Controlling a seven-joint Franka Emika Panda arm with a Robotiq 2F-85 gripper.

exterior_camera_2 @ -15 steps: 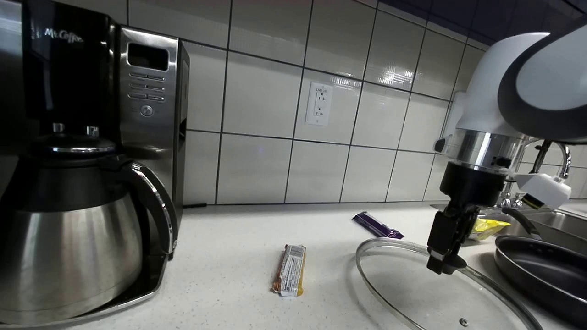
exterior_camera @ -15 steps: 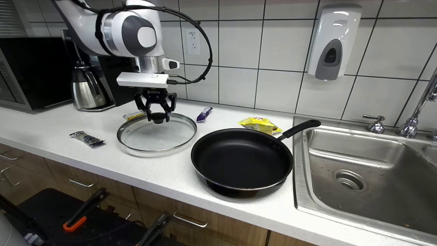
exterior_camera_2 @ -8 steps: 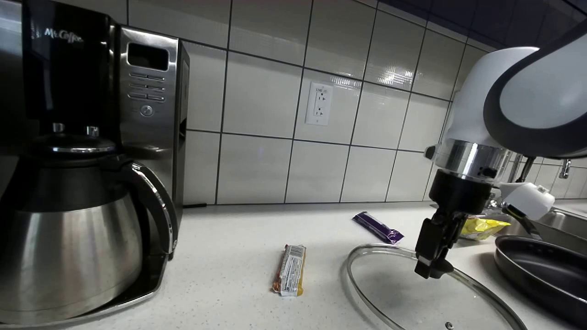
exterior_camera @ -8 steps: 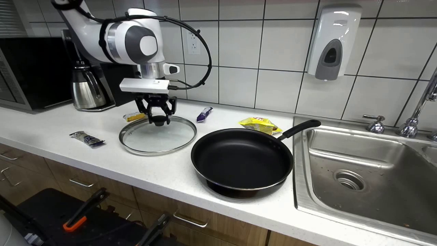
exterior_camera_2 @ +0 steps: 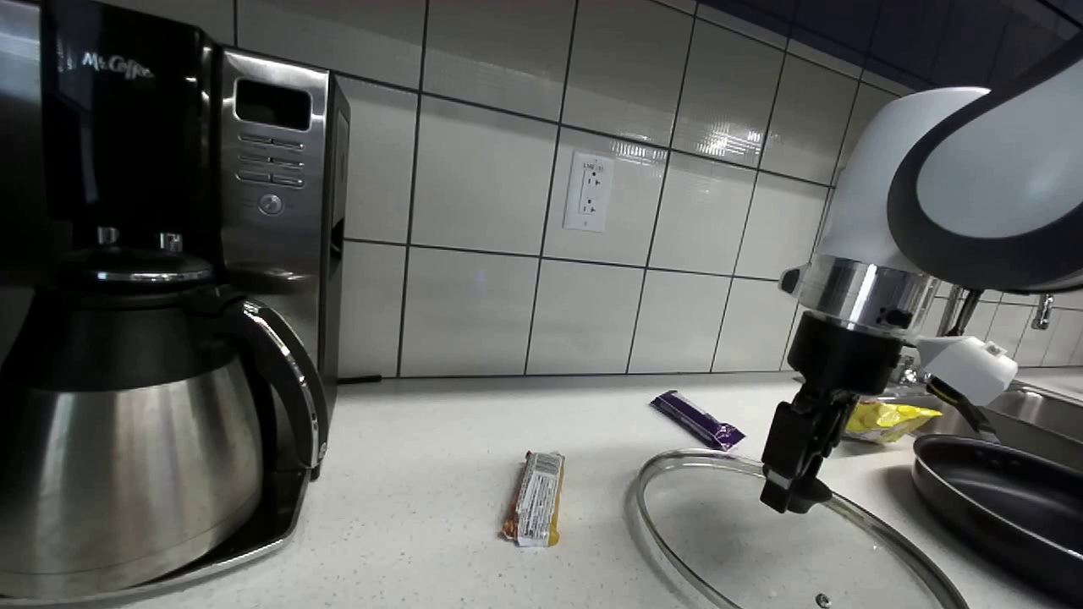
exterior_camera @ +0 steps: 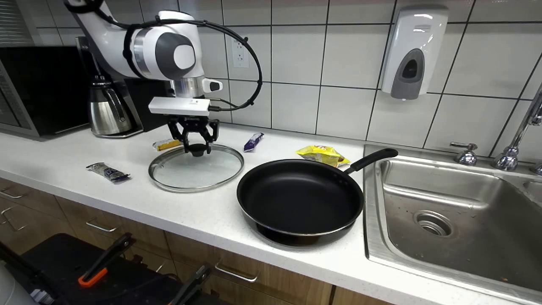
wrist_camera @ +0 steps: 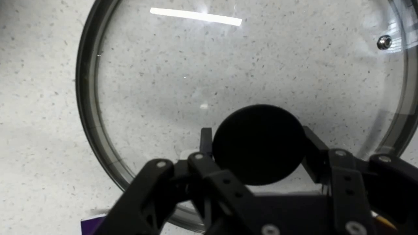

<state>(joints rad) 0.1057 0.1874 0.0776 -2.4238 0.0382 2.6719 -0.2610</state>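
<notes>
My gripper (exterior_camera: 197,148) is opening around the round black knob (wrist_camera: 258,143) of a glass lid (exterior_camera: 194,174). In the wrist view one finger is on each side of the knob. The lid has a metal rim and a small steam vent. It lies flat at or just above the white counter; I cannot tell whether it touches. In an exterior view the gripper (exterior_camera_2: 791,491) points down over the lid (exterior_camera_2: 744,541). A black frying pan (exterior_camera: 300,199) stands beside the lid. A purple wrapped bar (exterior_camera: 253,142) and a yellow wrapped bar (exterior_camera: 166,145) lie close behind the lid.
A yellow packet (exterior_camera: 323,155) lies behind the pan, near its handle. A steel sink (exterior_camera: 373,212) is past the pan. A dark wrapped bar (exterior_camera: 108,171) lies near the counter's front edge. A coffee maker (exterior_camera_2: 279,203) with a steel carafe (exterior_camera_2: 144,474) stands on the counter.
Over the first half second my gripper and the lid came down towards the counter and shifted slightly towards the coffee maker. Since then they have barely moved. The pan and wrapped bars have not moved.
</notes>
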